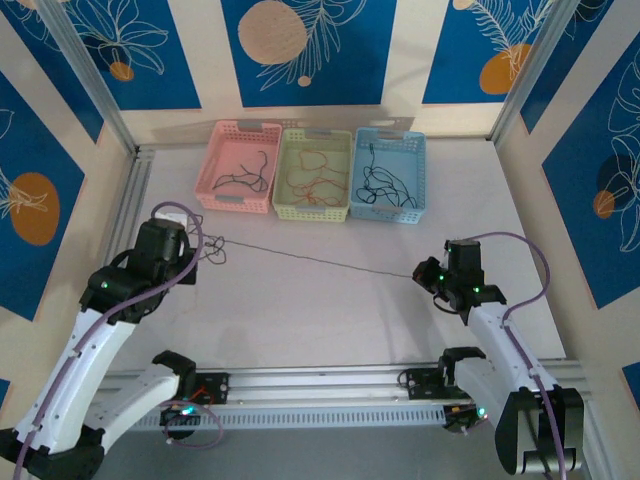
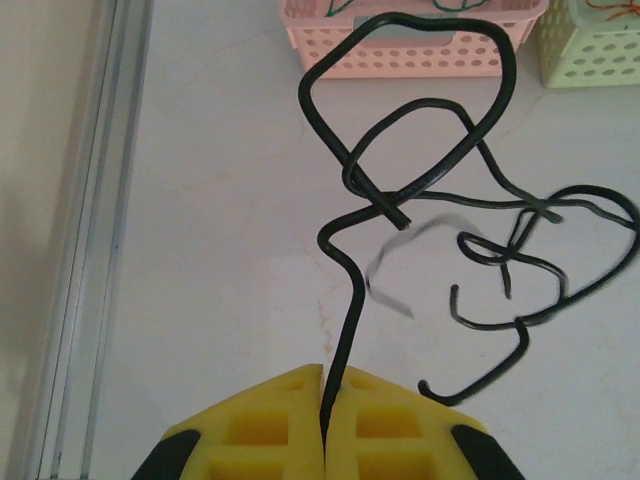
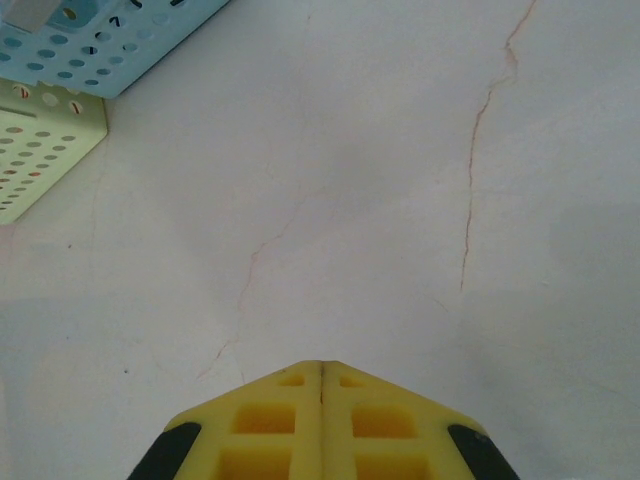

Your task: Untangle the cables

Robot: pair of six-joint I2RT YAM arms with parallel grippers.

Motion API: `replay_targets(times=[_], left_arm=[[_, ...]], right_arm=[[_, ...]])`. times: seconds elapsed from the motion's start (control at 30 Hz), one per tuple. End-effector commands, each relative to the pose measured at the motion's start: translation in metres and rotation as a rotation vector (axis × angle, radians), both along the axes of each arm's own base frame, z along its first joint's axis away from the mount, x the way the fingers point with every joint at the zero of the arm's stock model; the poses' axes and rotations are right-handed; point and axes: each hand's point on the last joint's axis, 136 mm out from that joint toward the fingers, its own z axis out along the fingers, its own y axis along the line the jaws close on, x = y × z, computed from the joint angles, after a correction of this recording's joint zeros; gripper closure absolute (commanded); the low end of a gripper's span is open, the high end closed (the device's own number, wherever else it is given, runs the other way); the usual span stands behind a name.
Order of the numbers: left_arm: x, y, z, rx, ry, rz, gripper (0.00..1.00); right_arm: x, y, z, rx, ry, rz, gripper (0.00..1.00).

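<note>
- three baskets stand in a row at the far edge of the worktop (image 1: 330,320), each holding loose cable: a dark cable (image 1: 250,175) in the pink basket (image 1: 243,127), orange-red cables (image 1: 315,185) in the yellow basket (image 1: 318,133), black cables (image 1: 385,185) in the blue basket (image 1: 390,135). judged as sorted by colour, so that part looks done.
- one black cable (image 1: 320,260) lies outside the baskets, drawn in a straight line across the mid worktop between the two arms.
- left pincer (image 2: 325,375): fingers together, clamped on the black cable, which rises from between the tips.
- just ahead of the left pincer the same cable folds into a tangle (image 2: 375,195) of loops and crossings, with a free end among them. this end is not yet undone.
- right pincer (image 3: 321,365): fingers together. its wrist view shows no cable at the tips. in the top view the straight line ends at this pincer (image 1: 425,272), so it is judged to grip the far end.
- assessment: late stage. one cable is in hand, its long run already straight.
- left to do: free the loops near the left pincer, then place the cable in a basket, probably the blue one.
</note>
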Motion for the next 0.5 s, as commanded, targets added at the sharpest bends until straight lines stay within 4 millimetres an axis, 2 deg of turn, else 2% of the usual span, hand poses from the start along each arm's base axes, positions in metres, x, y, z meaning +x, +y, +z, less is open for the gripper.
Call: replay_targets(times=[0.0, 0.2, 0.47], left_arm=[[-0.003, 0.015, -0.003, 0.071, 0.015, 0.028, 1.0], [0.001, 0.036, 0.017, 0.162, -0.039, 0.091, 1.0], [0.028, 0.076, 0.07, 0.229, -0.114, 0.247, 1.0]], right_arm=[[-0.004, -0.005, -0.005, -0.007, 0.023, -0.027, 1.0], [-0.007, -0.014, -0.008, -0.018, 0.041, -0.073, 1.0], [-0.011, -0.023, -0.006, -0.027, 0.032, -0.123, 1.0]])
